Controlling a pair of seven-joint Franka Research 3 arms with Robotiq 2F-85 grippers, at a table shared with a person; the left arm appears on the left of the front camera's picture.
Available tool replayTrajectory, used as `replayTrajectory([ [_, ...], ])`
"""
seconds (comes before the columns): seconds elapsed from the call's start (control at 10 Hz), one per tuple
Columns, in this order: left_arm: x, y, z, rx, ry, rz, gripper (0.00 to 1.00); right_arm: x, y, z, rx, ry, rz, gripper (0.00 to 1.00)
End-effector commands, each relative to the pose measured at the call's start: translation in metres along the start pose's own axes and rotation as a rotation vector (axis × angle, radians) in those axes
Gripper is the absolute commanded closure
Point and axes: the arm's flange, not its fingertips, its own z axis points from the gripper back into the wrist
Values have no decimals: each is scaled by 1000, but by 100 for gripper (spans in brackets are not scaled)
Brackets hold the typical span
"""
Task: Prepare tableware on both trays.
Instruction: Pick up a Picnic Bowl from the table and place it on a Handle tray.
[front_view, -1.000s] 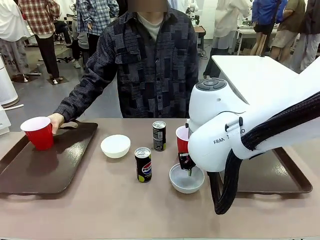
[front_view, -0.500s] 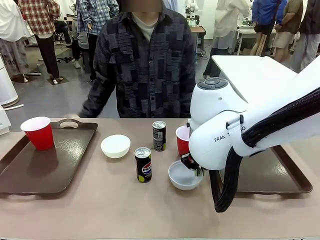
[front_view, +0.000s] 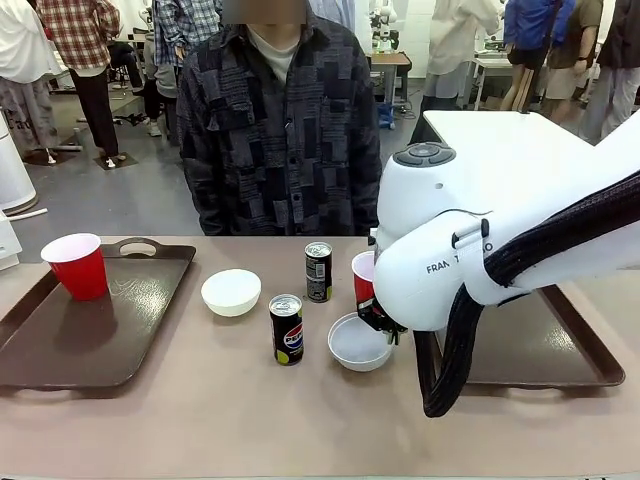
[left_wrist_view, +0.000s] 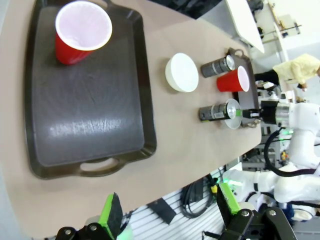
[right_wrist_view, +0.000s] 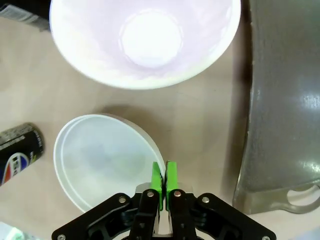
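Bowl (front_view: 356, 343) rim pinched by right end effector (right_wrist_view: 164, 173), Pepsi can (front_view: 286, 330) beside, red cup (front_view: 363, 277) behind

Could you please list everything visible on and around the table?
Trays: two, dark brown; left tray, right tray at the table's ends.
Cups: two, red; left cup on left tray's far corner, middle cup beside right tray.
Bowls: two, white; far bowl beside left tray, near bowl mid-table.
Cans: two, dark; Pepsi can, other can behind it.
Table: one, beige.
Person: one, dark patterned shirt, far side.
Left gripper: open, above table's left end.
Right gripper: shut on near bowl's rim.
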Motion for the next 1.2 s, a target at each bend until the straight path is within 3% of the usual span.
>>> replayTrajectory([
  [0.0, 0, 0, 1, -19, -4, 10, 0, -11, -11, 35, 47, 10, 46, 100],
  [0.4, 0, 0, 1, -19, -4, 10, 0, -17, -46, 118, 131, 31, 113, 100],
  [0.8, 0, 0, 1, -19, -4, 10, 0, 5, -106, 139, 33, 96, 155, 100],
  [1.1, 0, 0, 1, -19, -4, 10, 0, 26, -162, 136, 25, 88, 125, 100],
])
